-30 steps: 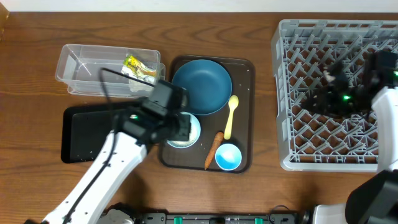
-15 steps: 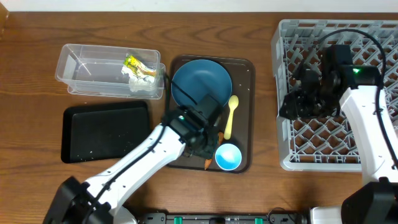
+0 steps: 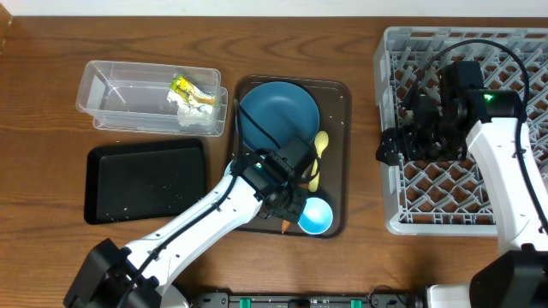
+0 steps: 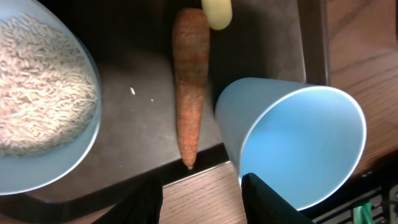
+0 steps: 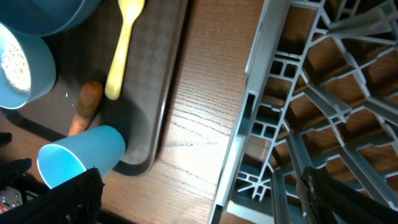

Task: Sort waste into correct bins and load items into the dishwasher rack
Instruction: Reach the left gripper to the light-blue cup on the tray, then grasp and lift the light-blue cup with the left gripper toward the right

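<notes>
One dishwasher rack [image 3: 402, 51] is being counted on the desk [image 3: 43, 103], along with one brown tray [image 3: 336, 171], one clear tub [image 3: 111, 98] and one black bin [image 3: 145, 180]. One blue plate [image 3: 278, 115], one bowl [image 4: 68, 162], one light-blue cup [image 3: 315, 215] and one yellow spoon [image 5: 122, 53] are being tallied as dishes. One carrot [image 4: 189, 87], one tissue [image 3: 190, 115] and one wrapper [image 3: 184, 85] are being counted as waste. Two pincers are being seen: the left pincer [image 4: 202, 190] and the right pincer [image 5: 202, 193].

Just beside carrot [image 4: 189, 93], cup [image 4: 292, 143] (bowl [image 4: 37, 174] near)
</notes>
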`<state>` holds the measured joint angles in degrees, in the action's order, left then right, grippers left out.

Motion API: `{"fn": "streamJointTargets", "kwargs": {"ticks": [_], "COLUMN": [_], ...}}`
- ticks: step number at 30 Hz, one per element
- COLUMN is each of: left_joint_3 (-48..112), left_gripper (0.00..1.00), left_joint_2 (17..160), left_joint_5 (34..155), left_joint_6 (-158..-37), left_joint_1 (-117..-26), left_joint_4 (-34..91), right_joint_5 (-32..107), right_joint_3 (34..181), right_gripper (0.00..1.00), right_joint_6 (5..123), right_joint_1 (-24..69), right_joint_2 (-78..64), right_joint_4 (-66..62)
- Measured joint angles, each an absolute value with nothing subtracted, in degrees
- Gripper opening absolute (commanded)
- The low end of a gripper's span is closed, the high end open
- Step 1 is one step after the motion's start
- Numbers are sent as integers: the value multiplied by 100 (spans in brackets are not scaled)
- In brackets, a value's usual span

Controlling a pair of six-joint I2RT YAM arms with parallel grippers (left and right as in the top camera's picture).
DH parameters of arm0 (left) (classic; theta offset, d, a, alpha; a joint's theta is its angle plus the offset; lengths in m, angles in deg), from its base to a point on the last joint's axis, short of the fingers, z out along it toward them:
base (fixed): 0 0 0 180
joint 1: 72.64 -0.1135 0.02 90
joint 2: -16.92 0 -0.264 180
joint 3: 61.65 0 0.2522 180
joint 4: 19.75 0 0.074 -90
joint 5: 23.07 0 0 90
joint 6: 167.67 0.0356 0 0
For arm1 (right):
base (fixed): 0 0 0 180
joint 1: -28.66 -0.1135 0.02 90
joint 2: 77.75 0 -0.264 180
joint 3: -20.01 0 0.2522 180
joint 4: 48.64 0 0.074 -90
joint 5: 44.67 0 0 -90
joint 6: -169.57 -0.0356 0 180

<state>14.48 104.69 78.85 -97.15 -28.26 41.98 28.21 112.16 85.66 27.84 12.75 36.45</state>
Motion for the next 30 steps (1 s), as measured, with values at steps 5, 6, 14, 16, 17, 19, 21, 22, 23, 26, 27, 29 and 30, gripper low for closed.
{"fn": "streamJointTargets", "kwargs": {"ticks": [5,6,14,16,17,19,21,22,23,26,27,29,30], "left_joint_3": [1448,1448,1448,1448,1448,1448,1448,1448,1448,1448,1448,1448,1448], "left_gripper": [44,44,44,44,44,40,33,29,26,14,10,6,6], "left_joint_2": [10469,10469,10742,10838,10873,10948,11011,11035,11063,11103,11107,11107,11107], "left_joint_5": [8040,8053,8099,8134,8158,8198,8217,8222,8241,8274,8285,8287,8294], "left_joint_6": [-9735,-9737,-9757,-9761,-9765,-9787,-9844,-9859,-9855,-9872,-9883,-9870,-9861], "left_joint_1": [-2826,-2826,-2824,-2802,-2789,-2734,-2662,-2640,-2616,-2592,-2592,-2592,-2592], "left_joint_4": [4064,4043,4016,3983,3968,3922,3896,3894,3892,3857,3848,3841,3839], "right_joint_5": [2823,2823,2823,2823,2823,2823,2821,2823,2821,2821,2821,2823,2823], "right_joint_3": [11216,11216,11216,11216,11216,11216,11216,11216,11216,11216,11216,11216,11216], "right_gripper": [99,99,99,99,99,99,99,99,99,99,99,99,99], "right_joint_6": [8566,8563,8563,8566,8566,8566,8563,8563,8566,8563,8566,8563,8563], "right_joint_1": [2784,2784,2784,2784,2784,2784,2784,2784,2784,2784,2784,2784,2784], "right_joint_2": [1275,1275,1275,1275,1272,1272,1272,1275,1272,1272,1272,1272,1272], "right_joint_4": [3645,3645,3645,3645,3645,3645,3645,3645,3645,3645,3645,3645,3645]}}
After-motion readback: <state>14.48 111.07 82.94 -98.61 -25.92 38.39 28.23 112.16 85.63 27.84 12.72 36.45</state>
